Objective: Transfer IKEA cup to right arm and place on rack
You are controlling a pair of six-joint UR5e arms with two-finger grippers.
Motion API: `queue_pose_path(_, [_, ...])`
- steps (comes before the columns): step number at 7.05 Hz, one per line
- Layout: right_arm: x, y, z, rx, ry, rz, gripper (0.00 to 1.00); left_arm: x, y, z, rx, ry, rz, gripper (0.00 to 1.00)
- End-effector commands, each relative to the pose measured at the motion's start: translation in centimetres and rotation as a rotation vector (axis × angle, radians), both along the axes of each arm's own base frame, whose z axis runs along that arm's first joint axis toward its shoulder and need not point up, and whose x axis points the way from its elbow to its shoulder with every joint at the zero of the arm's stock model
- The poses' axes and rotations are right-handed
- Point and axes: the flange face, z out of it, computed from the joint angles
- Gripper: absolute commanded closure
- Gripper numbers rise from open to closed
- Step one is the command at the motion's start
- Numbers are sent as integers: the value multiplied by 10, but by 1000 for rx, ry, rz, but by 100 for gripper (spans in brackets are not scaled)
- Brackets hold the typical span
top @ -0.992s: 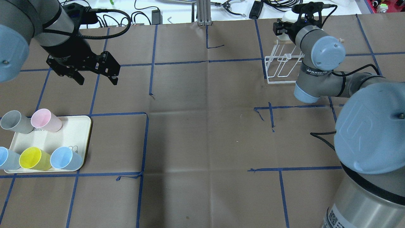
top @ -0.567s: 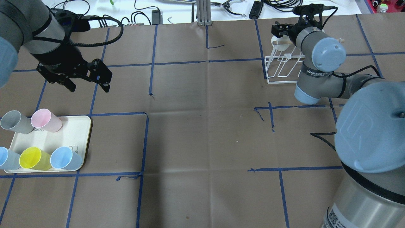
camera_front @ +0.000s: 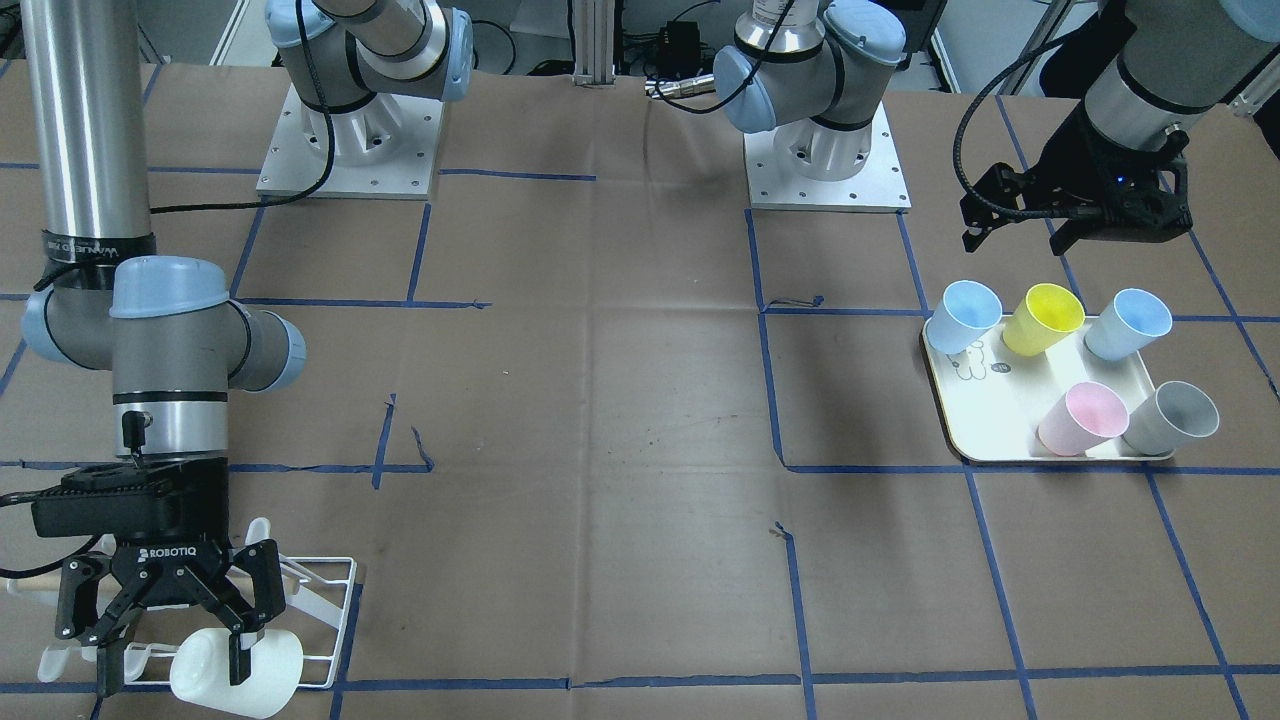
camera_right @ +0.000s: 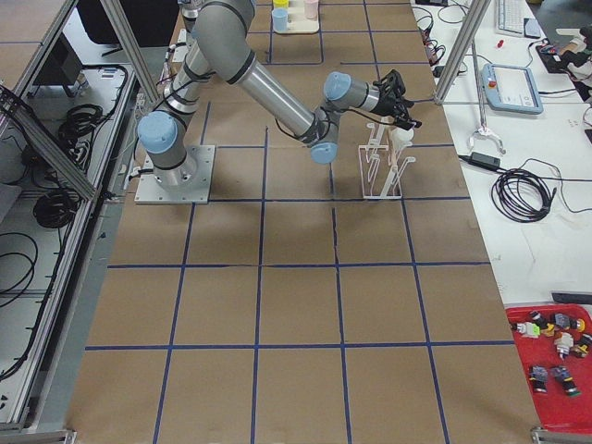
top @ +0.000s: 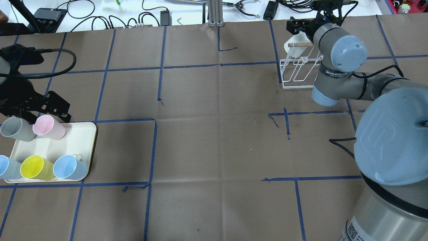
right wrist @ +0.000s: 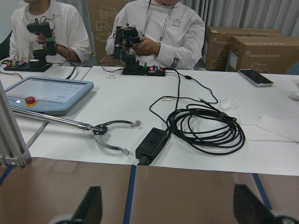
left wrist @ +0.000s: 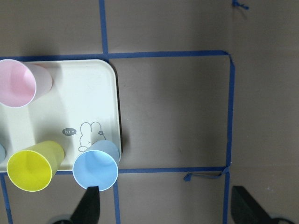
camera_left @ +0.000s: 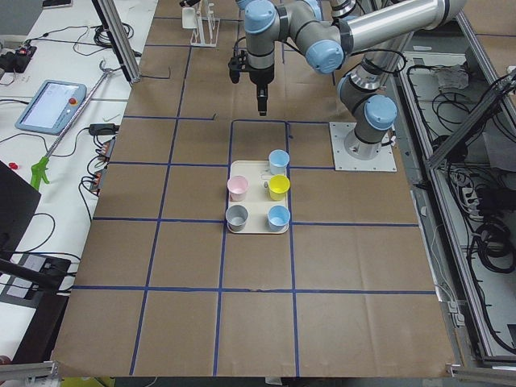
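A white cup (camera_front: 240, 675) hangs on the white wire rack (camera_front: 335, 600) under the wooden dowel (top: 299, 44); it also shows from overhead as the white cup (top: 294, 51). My right gripper (camera_front: 172, 665) stands open just over that cup and holds nothing; its wrist view shows only the far desk. Several coloured cups stand on the cream tray (top: 78, 142): grey (top: 13, 129), pink (top: 46, 126), yellow (top: 35, 167) and light blue (top: 68, 166). My left gripper (top: 41, 112) hangs open and empty over the tray's far edge, near a light blue cup.
Brown paper with blue tape lines covers the table. Cables, a power brick and a teach pendant (right wrist: 46, 93) lie on the white desk beyond the rack, where two people sit. The arms' base plates (camera_front: 350, 150) are at the robot's edge.
My left arm has swung left and toward the robot, from the far table down to the tray. My right gripper has opened wider over the white cup.
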Motion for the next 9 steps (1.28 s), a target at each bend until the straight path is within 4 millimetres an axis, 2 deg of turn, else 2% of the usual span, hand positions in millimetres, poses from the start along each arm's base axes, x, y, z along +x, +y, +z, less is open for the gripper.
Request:
queue_pose_path(1, [16,5,29,-42,-38,80,0,38,33,-42,-2,7,-5,1])
queue_pose_path(2, [29,12,49,-61,-81,90,0,36,35,-48,-2,7,-6,1])
queue_pose_path(3, [44,20,69,-67,-224,104,0,38,29,-62,21,33,-2,1])
queue_pose_path(4, [60,30,84,-34,-433,191,0,40,27,-75,8,30,1,1])
queue_pose_path(5, [69,37,94,-2,-538,189,0,38,27,-110,9,40,2,1])
queue_pose_path(6, [91,47,107,17,-560,214,0,37,29,-141,7,38,5,1])
queue_pose_path(8, [156,73,120,42,-595,327,0,31,39,-170,48,62,11,2])
queue_pose_path(9, [178,80,116,96,-723,310,0,32,39,-184,65,64,9,2])
